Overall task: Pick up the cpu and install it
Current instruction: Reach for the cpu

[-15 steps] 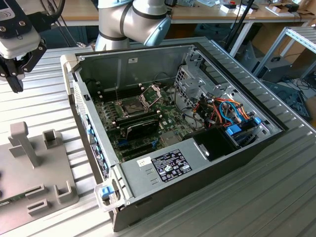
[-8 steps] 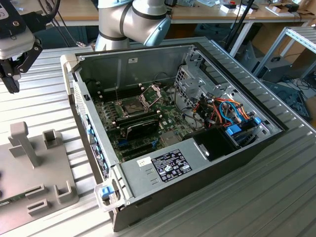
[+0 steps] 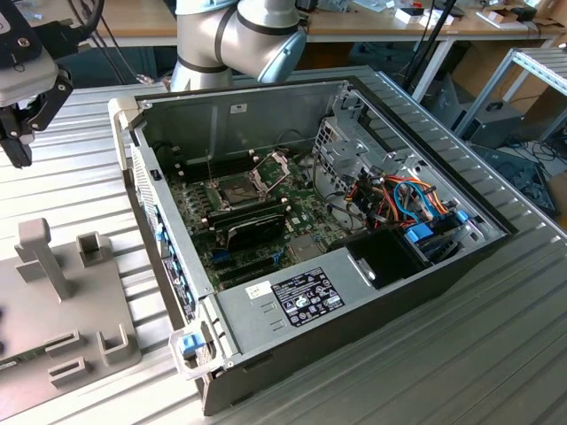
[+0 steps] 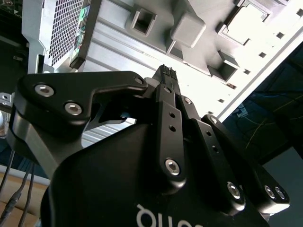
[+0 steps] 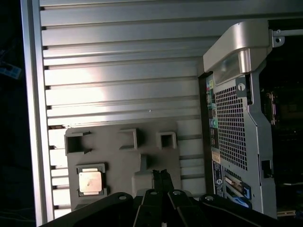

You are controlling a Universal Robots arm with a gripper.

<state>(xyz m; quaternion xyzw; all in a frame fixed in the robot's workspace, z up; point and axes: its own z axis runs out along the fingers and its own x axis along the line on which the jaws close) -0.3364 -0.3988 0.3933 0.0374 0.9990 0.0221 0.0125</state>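
Note:
The cpu (image 5: 90,181), a small square chip with a silver-grey top, lies in a recess of the grey holder plate (image 5: 123,161) on the slatted table, as the first wrist view shows. My gripper (image 5: 161,174) hangs above that plate, a short way to one side of the chip and clear of it. Its fingers are shut with nothing between them, which the second wrist view confirms at the gripper (image 4: 166,72). In the exterior view my gripper (image 3: 18,149) hovers at the far left, over the holder plate (image 3: 62,301). Inside the open computer case (image 3: 310,292) the motherboard's socket (image 3: 232,190) lies uncovered, its metal frame (image 3: 270,166) hinged up.
The holder plate carries a tall post (image 3: 40,252) and several raised slots (image 3: 93,248). The case's rear corner (image 5: 236,52) stands close beside the plate. A black module (image 3: 255,230) and bundled cables (image 3: 407,199) sit inside the case. The arm's base (image 3: 235,40) rises behind it.

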